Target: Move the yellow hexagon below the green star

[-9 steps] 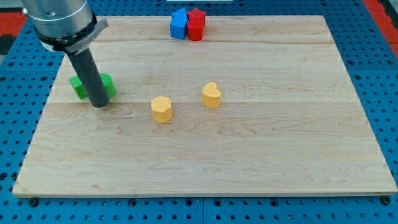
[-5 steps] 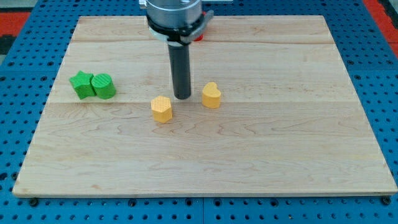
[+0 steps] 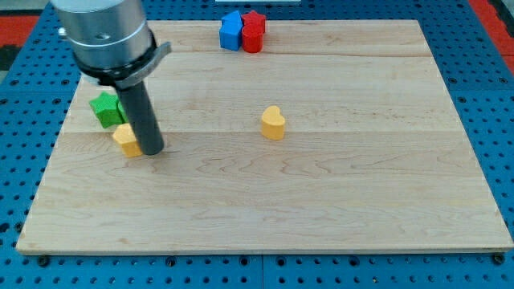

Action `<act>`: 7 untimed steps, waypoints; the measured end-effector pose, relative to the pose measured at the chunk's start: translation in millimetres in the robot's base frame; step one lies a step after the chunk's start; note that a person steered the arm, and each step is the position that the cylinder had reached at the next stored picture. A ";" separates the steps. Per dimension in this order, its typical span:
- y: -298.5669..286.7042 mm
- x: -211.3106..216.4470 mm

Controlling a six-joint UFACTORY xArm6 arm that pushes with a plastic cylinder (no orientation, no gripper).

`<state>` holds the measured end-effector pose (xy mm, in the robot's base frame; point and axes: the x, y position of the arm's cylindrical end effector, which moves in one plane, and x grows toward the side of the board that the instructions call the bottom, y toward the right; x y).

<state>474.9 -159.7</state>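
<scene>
1. The arm has no fingers; its tip (image 3: 152, 150) rests on the counter (image 3: 321, 201), touching the yellow hexagon (image 3: 125, 140) on the tip's left.
2. The hexagon sits just below the green star (image 3: 104, 108).
3. The task looks essentially done; perhaps a slight leftward nudge remains.

Desk (image 3: 337, 201): pale wooden board, lying on blue perforated base.
Far edge, left of centre: blue block (image 3: 231, 30) touching red block (image 3: 253, 31).
Left side: green star (image 3: 105, 108), and green circle partly hidden by rod.
Just near of the star: yellow hexagon (image 3: 125, 139), touching my tip (image 3: 152, 150) on its right.
Centre: yellow heart-like block (image 3: 273, 123), well apart from others.
</scene>
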 end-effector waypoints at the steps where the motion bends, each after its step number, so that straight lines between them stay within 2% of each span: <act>1: -32.5 0.0; 5: -33.1 2.7; 6: 25.8 22.5; 7: 106.7 23.8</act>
